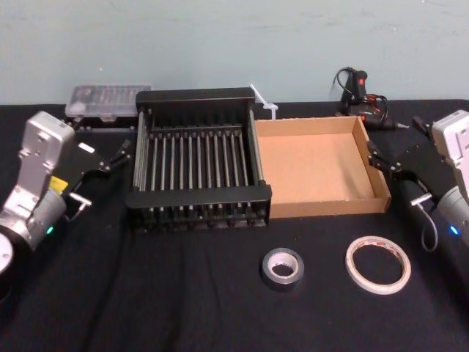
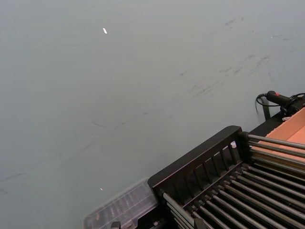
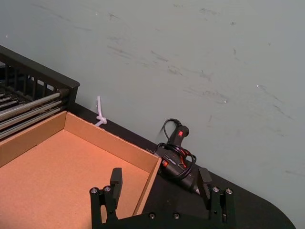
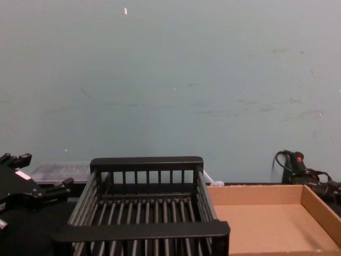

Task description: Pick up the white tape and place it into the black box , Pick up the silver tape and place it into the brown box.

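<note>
From the head camera, my left gripper (image 1: 102, 170) hangs over the black tablecloth (image 1: 183, 308) just left of the black box (image 1: 198, 196), fingers apart and holding nothing. My right gripper (image 1: 392, 172) hangs just right of the brown box (image 1: 330, 205), fingers also apart and empty. The two boxes sit side by side and touching. The silver tape (image 1: 283, 283) lies flat on the cloth in front of the brown box. The white tape (image 1: 377, 287) lies flat to its right, near it but not touching. A clear plastic case (image 1: 106, 99) sits behind the black box, a glue gun (image 1: 359, 88) behind the brown one, and a white cable tie (image 1: 264, 103) between them.

My left wrist camera looks across the black box's barred back corner (image 2: 195, 162), with the plastic case (image 2: 121, 205) beyond it and a strip of the brown box (image 2: 293, 129).

My right wrist camera shows my right gripper (image 3: 160, 172) spread wide above the brown box's corner (image 3: 109, 138), with the glue gun (image 3: 176, 143) just past it and the cable tie (image 3: 100, 114) near the black box (image 3: 43, 76).

From the chest, my left gripper (image 4: 45, 172) is parted beside the black box (image 4: 146, 162), and the brown box (image 4: 256, 194) lies to the right.
</note>
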You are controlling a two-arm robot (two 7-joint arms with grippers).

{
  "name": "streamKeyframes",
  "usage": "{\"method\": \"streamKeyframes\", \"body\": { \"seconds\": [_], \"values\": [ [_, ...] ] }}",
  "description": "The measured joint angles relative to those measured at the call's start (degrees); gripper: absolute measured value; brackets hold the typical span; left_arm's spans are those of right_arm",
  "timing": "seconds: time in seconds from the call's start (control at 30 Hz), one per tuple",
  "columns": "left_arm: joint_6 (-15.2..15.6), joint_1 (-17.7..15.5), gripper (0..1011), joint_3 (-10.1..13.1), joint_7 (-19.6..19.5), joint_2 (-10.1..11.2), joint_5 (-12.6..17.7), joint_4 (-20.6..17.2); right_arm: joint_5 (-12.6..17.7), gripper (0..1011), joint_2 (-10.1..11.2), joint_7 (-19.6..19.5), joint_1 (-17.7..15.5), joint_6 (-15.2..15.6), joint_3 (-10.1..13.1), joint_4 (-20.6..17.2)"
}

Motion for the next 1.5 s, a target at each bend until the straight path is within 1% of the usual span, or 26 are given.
{"method": "streamKeyframes", "body": {
  "seconds": [0.47, 0.57, 0.77, 0.9, 1.07, 1.1, 1.17, 1.2, 1.37, 1.4, 1.5],
  "values": [
    [0.0, 0.0, 1001, 0.0, 0.0, 0.0, 0.0, 0.0, -0.01, 1000, 0.0, 0.06, -0.02, 0.01, 0.04, -0.01],
    [0.0, 0.0, 1001, 0.0, 0.0, 0.0, 0.0, 0.0, -0.08, 1000, 0.05, 0.51, -0.25, 0.11, 0.36, -0.37],
    [0.0, 0.0, 1001, 0.0, 0.0, 0.0, 0.0, 0.0, 0.49, 1000, 0.99, 2.03, -1.79, 1.02, 2.01, -2.89],
    [0.0, 0.0, 1001, 0.0, 0.0, 0.0, 0.0, 0.0, 1.6, 1000, 1.92, 2.93, -3.3, 2.34, 3.41, -5.2],
    [0.0, 0.0, 1001, 0.0, 0.0, 0.0, 0.0, 0.0, 4.67, 1000, 4.36, 4.95, -7.12, 5.59, 6.24, -10.0],
    [0.0, 0.0, 1001, 0.0, 0.0, 0.0, 0.0, 0.0, 4.67, 1000, 4.36, 4.95, -7.12, 5.59, 6.24, -10.0],
    [0.0, 0.0, 1001, 0.0, 0.0, 0.0, 0.0, 0.0, 5.8, 1000, 5.27, 5.72, -8.61, 6.79, 7.27, -11.65],
    [0.0, 0.0, 1001, 0.0, 0.0, 0.0, 0.0, 0.0, 6.65, 1000, 5.98, 6.22, -9.87, 7.67, 8.14, -12.92],
    [0.0, 0.0, 1001, 0.0, 0.0, 0.0, 0.0, 0.0, 8.8, 1000, 7.98, 7.93, -13.32, 10.1, 10.2, -16.03],
    [0.0, 0.0, 1001, 0.0, 0.0, 0.0, 0.0, 0.0, 9.73, 1000, 8.69, 8.61, -14.58, 11.17, 10.9, -16.98],
    [0.0, 0.0, 1001, 0.0, 0.0, 0.0, 0.0, 0.0, 10.87, 1000, 9.48, 9.47, -16.23, 12.48, 11.89, -18.24]
  ]
}}
